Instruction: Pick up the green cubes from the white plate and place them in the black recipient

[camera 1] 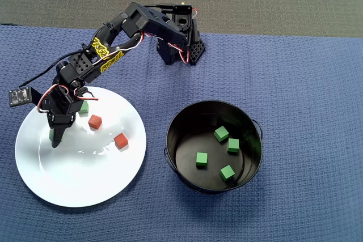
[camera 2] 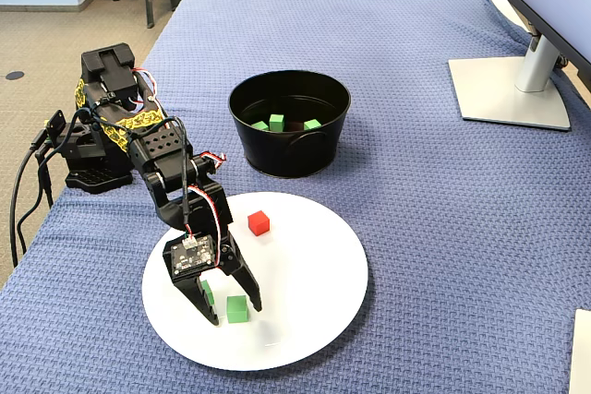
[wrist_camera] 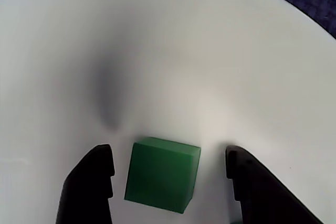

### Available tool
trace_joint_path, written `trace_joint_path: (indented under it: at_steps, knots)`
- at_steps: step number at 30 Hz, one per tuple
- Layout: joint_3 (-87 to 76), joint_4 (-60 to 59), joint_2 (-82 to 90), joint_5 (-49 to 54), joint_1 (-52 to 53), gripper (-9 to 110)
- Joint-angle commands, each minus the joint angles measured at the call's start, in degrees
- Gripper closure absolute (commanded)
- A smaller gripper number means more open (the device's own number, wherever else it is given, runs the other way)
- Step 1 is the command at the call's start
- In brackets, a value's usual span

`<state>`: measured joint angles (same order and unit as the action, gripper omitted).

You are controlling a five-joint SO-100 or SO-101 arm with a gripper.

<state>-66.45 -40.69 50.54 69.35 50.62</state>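
While the jaws (wrist_camera: 169,174) stand apart down on the white plate (wrist_camera: 220,51), a green cube (wrist_camera: 163,174) sits between them in the wrist view, clear of both fingers and turned slightly askew to them. It looks small, light and stiff, with matte flat faces that should not slip much. The sensible hold would be on two opposite side faces, so closing may first twist it square. On so smooth a plate it could skid if one finger touches first. In the fixed view a second green cube (camera 2: 209,293) shows between the jaws near the plate's near edge, and I cannot tell which one the wrist view shows. A red cube (camera 2: 259,222) lies further in on the plate. Beyond the plate's far rim stands the black bucket (camera 2: 289,160), already holding four green cubes (camera 1: 221,134).
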Motion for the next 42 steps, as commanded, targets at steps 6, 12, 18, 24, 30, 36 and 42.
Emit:
trace_joint_path:
  at_steps: [6, 12, 18, 24, 30, 36, 42]
  knots:
    - [-0.4, 1.5, 0.9, -0.4, -1.6, 87]
    - [-0.7, 1.9, 1.1, -0.9, -1.7, 89]
    - [-1.0, 2.0, 1.4, -1.1, -1.7, 90]
    - [-1.5, 2.0, 1.9, -1.4, -2.0, 93]
    - [-1.9, 2.0, 2.5, -1.8, -2.2, 96]
    - [-2.3, 2.0, 3.1, -1.9, -2.4, 100]
    - [-2.3, 2.3, 4.5, -4.7, -2.4, 101]
